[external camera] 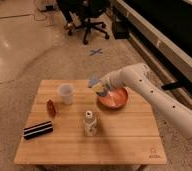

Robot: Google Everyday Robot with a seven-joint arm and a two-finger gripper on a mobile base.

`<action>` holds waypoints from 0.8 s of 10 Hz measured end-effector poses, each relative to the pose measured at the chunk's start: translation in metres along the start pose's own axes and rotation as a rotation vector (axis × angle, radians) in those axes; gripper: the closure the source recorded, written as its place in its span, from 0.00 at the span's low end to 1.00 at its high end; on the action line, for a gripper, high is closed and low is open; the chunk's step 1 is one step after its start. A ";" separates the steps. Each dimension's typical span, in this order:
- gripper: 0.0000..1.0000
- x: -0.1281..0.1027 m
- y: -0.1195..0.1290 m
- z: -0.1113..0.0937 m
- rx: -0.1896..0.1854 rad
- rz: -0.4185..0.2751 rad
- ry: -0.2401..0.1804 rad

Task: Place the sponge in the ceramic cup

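One pincer w/ sponge above table

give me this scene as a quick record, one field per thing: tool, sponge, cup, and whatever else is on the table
tool: above the back of the table, between cup and bowl, shut on the sponge
sponge: light blue, held off the table, not yet in the cup
ceramic cup: whitish, upright, back left in the view
bowl: orange-red, beside the tool, under the arm
bottle: small, white, upright, near the middle
striped block: black and white, front left
table: wooden
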 end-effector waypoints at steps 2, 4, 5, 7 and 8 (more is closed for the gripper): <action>1.00 0.017 0.008 0.016 0.002 0.014 0.088; 1.00 0.037 0.009 0.031 0.013 0.004 0.172; 1.00 0.046 0.006 0.039 0.023 -0.007 0.203; 1.00 0.066 -0.001 0.052 0.044 -0.037 0.257; 1.00 0.074 -0.003 0.055 0.051 -0.048 0.275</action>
